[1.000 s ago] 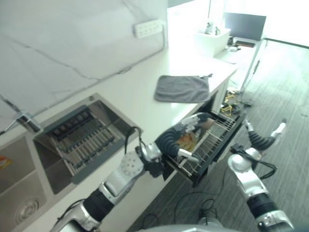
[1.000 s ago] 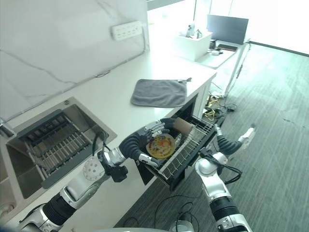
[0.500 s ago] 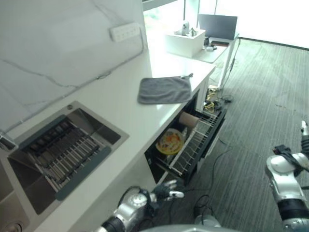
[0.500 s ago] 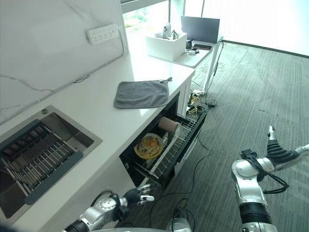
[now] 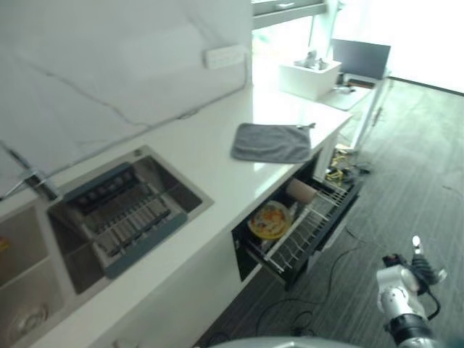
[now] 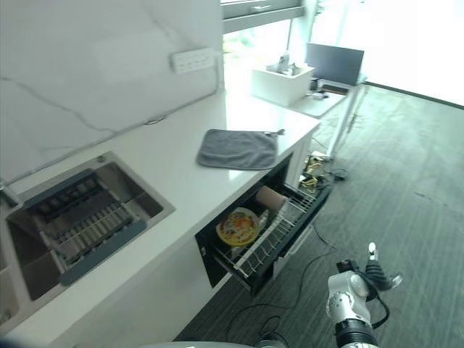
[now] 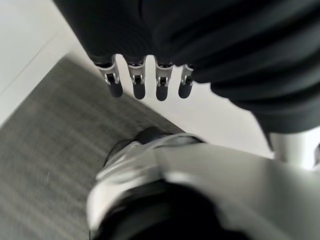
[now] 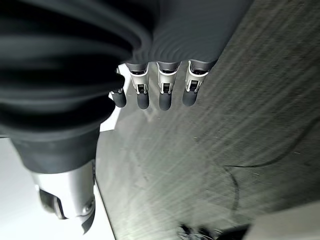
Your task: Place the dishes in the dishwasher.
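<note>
The yellow patterned round plate (image 5: 269, 220) lies face up in the pulled-out white wire dishwasher rack (image 5: 308, 230) at frame centre. The right hand (image 8: 160, 92), fingers straight and empty, hangs lower right, nearer the rack. The left hand (image 7: 147, 85) is likewise relaxed, holding nothing.

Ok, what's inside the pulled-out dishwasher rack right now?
In the white wire dishwasher rack, a round yellow patterned plate lies face up, a brown cup on its side behind it. The dark cavity further in is hidden.
</note>
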{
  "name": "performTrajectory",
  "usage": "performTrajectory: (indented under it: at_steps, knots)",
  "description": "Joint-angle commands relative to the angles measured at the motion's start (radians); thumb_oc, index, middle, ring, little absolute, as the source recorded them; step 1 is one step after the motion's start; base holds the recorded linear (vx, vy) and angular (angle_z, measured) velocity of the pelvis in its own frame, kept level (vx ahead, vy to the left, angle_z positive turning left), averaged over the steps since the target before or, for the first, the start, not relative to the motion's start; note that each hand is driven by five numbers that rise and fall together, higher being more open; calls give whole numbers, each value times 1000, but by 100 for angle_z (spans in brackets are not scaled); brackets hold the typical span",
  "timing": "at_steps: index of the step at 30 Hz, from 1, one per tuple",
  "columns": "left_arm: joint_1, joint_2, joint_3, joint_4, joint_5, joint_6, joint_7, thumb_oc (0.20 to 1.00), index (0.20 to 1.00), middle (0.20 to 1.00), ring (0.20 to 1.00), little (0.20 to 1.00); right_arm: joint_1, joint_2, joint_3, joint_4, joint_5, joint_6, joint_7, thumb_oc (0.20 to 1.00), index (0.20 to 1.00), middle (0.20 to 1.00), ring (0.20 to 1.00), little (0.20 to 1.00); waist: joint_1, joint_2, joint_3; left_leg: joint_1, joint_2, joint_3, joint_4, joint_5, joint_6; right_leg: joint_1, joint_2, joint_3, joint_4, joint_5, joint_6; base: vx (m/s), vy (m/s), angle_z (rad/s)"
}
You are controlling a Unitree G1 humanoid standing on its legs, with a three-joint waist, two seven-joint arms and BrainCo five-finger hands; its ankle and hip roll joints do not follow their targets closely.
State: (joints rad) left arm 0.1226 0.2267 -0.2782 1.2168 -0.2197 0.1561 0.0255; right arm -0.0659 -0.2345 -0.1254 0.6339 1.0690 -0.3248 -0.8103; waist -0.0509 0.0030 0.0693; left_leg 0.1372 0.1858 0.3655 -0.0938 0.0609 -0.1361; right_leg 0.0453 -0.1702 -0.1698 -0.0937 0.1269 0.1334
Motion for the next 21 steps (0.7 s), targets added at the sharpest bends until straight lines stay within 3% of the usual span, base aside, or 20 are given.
performTrajectory:
  at_steps: [1,4,7,10,12,14,15,21]
  knots:
    - [-68,-6,-54,25,-30,-17,4,1000,1000,1000,1000,1000,-103,-30,-29,23,146,-106,180,1000,1000,1000,1000,1000,0,10,115,27,-16,-40,27,-36,36,63,17,-56,23,-81,-6,37,-14,18]
    - [-61,-6,-55,12,-39,-23,1,1000,1000,1000,1000,1000,-107,-18,-7,38,115,-98,249,1000,1000,1000,1000,1000,12,23,119,22,-21,-55,30,-35,36,61,10,-64,29,-82,-6,12,-2,3]
    - [-52,-5,-64,-13,-67,-32,-3,1000,1000,1000,1000,1000,-128,-16,44,48,118,-30,316,1000,1000,1000,1000,1000,25,40,127,12,-30,-72,33,-35,37,56,-2,-72,37,-85,-7,-7,41,4]
    - [-53,-4,-70,-36,-84,-49,-15,1000,1000,1000,1000,1000,-165,-25,108,93,159,70,501,1000,1000,1000,1000,1000,41,59,136,-7,-42,-93,35,-32,37,39,-17,-79,51,-88,-6,-36,54,15]
    - [-61,-5,-72,-49,-94,-56,-36,1000,1000,1000,1000,1000,-197,-37,133,140,200,153,693,1000,1000,1000,1000,1000,51,80,144,-20,-53,-105,33,-26,36,28,-31,-87,62,-92,-6,-16,101,16]
    - [-61,-5,-71,-54,-91,-58,-44,1000,1000,1000,1000,1000,-212,-49,135,158,182,163,744,1000,1000,1000,1000,1000,55,90,147,-24,-57,-109,32,-23,36,23,-36,-90,68,-93,-7,1,119,16]
    - [-66,-1,-67,-57,-84,-67,-74,1000,1000,1000,1000,1000,-250,-90,139,197,118,207,880,1000,1000,1000,1000,1000,63,114,157,-36,-67,-120,30,-16,32,9,-49,-98,81,-98,-6,13,146,20]
    - [-92,31,-64,-48,-77,-99,-133,1000,1000,1000,1000,1000,-384,-189,141,259,106,322,1046,1000,1000,1000,1000,1000,80,146,198,-86,-79,-151,32,3,23,-47,-71,-107,114,-103,-5,-38,84,9]
